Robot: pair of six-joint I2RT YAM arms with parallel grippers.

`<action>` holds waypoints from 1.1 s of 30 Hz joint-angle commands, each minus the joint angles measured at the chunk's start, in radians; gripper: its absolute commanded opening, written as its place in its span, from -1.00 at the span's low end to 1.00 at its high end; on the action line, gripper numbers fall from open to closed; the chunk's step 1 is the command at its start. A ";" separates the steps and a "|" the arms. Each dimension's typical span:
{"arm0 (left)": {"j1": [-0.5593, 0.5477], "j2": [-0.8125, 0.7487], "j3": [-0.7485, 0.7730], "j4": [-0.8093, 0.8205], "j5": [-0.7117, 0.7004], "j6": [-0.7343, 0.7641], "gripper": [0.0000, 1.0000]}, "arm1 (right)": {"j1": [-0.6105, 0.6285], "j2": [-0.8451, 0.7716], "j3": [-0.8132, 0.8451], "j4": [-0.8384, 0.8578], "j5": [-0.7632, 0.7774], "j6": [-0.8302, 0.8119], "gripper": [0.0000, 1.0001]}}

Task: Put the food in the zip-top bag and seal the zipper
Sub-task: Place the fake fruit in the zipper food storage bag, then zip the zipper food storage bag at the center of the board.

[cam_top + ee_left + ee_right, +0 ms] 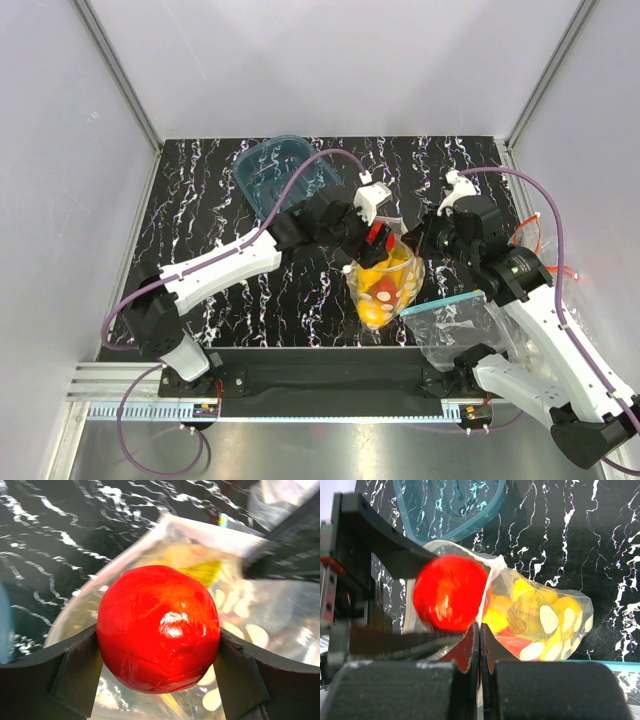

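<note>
Our left gripper (pixel 374 238) releases a smooth, likely light red piece (pixel 159 630) over the zip-top bag (pixel 386 290), toward the desk's near edge, right of middle. Our right gripper (pixel 479 642) pinches its limp, slippery film; the stiffer mouth strip (pixel 205 531) seems the safest hold.

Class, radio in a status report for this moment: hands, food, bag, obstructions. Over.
Left hand releasing red ball over bag mouth. Right hand pinching bag rim. Fruit already inside; mouth open, unblocked.

Bright, even overhead lighting; specular glare on red fruit (pixel 158 628); fruit motion-blurred in right wrist view; polka-dot bag (pixel 265 615) soft-focus.
</note>
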 commanded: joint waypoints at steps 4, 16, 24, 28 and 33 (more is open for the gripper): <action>-0.026 -0.113 0.009 0.000 0.173 0.001 0.69 | -0.003 -0.025 -0.001 0.073 0.056 0.014 -1.00; -0.046 -0.267 0.001 -0.130 0.112 -0.031 0.98 | -0.003 -0.051 -0.004 0.056 0.086 0.029 -1.00; -0.063 -0.484 -0.207 -0.080 -0.066 -0.080 0.98 | -0.001 -0.082 -0.027 0.059 0.135 0.048 -1.00; -0.063 -0.566 -0.396 0.090 -0.072 -0.118 0.98 | -0.003 -0.114 -0.063 0.080 0.151 0.065 -1.00; -0.063 -0.584 -0.644 0.425 -0.103 -0.183 0.98 | -0.001 -0.151 -0.089 0.100 0.168 0.086 -1.00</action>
